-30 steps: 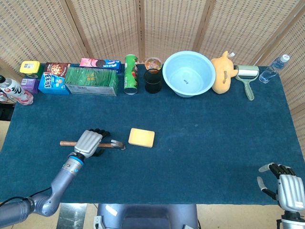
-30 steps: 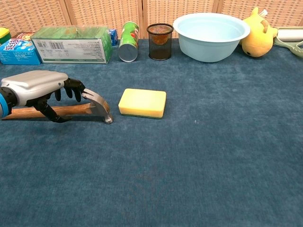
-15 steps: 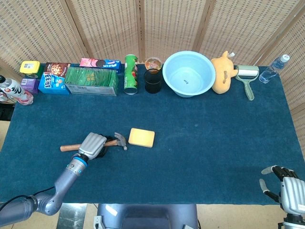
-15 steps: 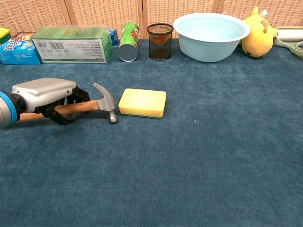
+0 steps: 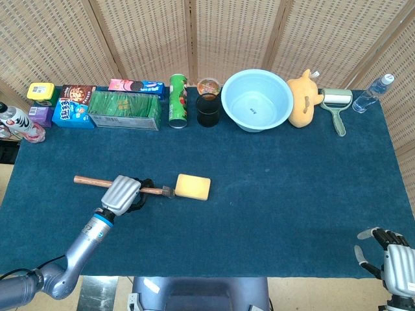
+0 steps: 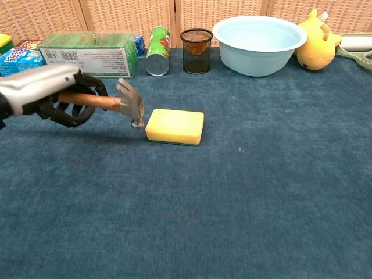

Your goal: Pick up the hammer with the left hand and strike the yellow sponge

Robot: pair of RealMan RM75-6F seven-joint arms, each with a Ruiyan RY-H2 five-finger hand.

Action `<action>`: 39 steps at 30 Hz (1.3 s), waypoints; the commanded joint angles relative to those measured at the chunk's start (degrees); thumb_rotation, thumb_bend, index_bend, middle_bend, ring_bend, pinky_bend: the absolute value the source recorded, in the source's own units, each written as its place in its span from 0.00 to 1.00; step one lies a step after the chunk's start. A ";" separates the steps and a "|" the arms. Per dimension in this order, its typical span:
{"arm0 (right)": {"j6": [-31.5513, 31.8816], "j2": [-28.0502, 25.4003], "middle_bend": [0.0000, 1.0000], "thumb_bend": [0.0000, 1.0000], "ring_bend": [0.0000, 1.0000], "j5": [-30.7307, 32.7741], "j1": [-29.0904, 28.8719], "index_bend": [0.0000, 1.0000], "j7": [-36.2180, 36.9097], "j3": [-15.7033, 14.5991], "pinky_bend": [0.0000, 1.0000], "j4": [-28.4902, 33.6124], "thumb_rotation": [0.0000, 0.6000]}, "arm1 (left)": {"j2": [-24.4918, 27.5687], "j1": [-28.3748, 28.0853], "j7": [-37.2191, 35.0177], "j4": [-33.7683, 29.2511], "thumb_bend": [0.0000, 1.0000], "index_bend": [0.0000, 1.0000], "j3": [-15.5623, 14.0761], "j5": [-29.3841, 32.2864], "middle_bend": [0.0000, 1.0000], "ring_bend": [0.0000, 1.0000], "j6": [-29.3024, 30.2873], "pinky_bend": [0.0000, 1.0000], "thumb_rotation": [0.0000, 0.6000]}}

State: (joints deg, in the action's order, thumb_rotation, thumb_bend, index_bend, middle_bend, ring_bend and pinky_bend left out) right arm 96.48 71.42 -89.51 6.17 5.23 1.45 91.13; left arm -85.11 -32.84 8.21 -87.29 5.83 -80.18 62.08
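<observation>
Lifted off the cloth now, the hammer (image 6: 110, 102) sits gripped in the left hand (image 6: 55, 93), head right beside the yellow sponge (image 6: 174, 126), while the right hand (image 5: 394, 260) idles with fingers spread, holding nothing.

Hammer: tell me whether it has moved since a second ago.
Yes. The hammer, gripped by the left hand, has lifted off the table, its head now closer to the yellow sponge.
</observation>
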 commanded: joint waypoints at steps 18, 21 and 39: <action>-1.19 0.53 0.48 0.37 0.43 0.67 -0.16 0.49 0.14 0.37 0.34 -0.53 1.00 | 7.27 -1.81 -2.74 -9.01 0.58 0.56 4.89 5.96 0.62 0.59 -1.71 0.69 1.00; -1.10 0.50 0.48 0.37 0.43 0.90 -0.01 0.49 0.21 0.48 0.34 -0.59 1.00 | 5.74 -3.38 -2.72 -7.68 0.58 0.56 5.61 8.79 0.62 0.59 -4.38 0.69 1.00; -0.15 0.70 0.48 0.37 0.43 2.64 1.59 0.49 1.77 0.83 0.34 -1.74 1.00 | -6.75 -11.85 6.32 3.50 0.58 0.56 5.87 22.90 0.62 0.59 -13.41 0.70 1.00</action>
State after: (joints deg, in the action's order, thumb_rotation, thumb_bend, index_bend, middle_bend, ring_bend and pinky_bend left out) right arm 96.25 72.08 -86.80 7.69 6.96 2.32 89.44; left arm -91.55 -44.44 14.30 -83.51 11.75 -57.24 48.12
